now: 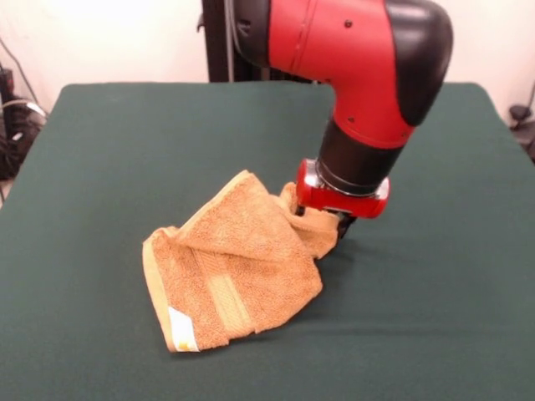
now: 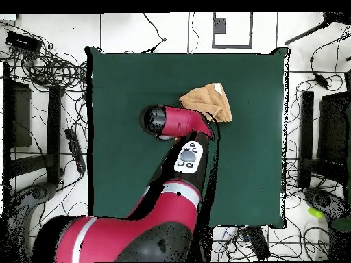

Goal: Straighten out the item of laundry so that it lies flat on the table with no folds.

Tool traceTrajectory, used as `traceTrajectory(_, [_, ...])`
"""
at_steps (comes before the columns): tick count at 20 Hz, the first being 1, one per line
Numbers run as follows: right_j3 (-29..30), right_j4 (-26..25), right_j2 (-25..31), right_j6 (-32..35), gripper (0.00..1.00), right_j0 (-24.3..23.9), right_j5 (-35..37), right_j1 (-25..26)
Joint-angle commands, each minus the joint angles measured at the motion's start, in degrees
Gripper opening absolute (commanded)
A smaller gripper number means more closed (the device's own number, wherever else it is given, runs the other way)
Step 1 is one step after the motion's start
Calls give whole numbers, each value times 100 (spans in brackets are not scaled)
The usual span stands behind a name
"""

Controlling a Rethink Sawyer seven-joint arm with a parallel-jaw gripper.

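Observation:
The orange-tan towel lies crumpled and folded over itself on the green table, near the front middle. Its white label shows at the front corner, beside the woven band. My gripper is at the towel's right end, open, with its fingers apart on either side of the cloth there. In the overhead view the towel lies right of the table's middle toward the far edge. The red arm covers the gripper there.
The black pedestal stands behind the table's far edge. Cables and gear lie off the table's left side. In the overhead view cables and dark equipment surround the table.

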Motion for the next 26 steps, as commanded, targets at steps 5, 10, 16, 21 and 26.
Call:
traceTrajectory(5, [-1439,494,-179,1627,100,-459,-5392,3336])
traceTrajectory(10, [-1419,459,-162,1706,100,-455,-5288,3287])
traceTrajectory(16, [-1352,375,-98,1803,100,-461,-5150,3200])
traceTrajectory(21, [-1191,7,450,1636,100,-728,-4725,2888])
traceTrajectory(26, [-702,-139,993,1556,100,-918,-4330,2426])
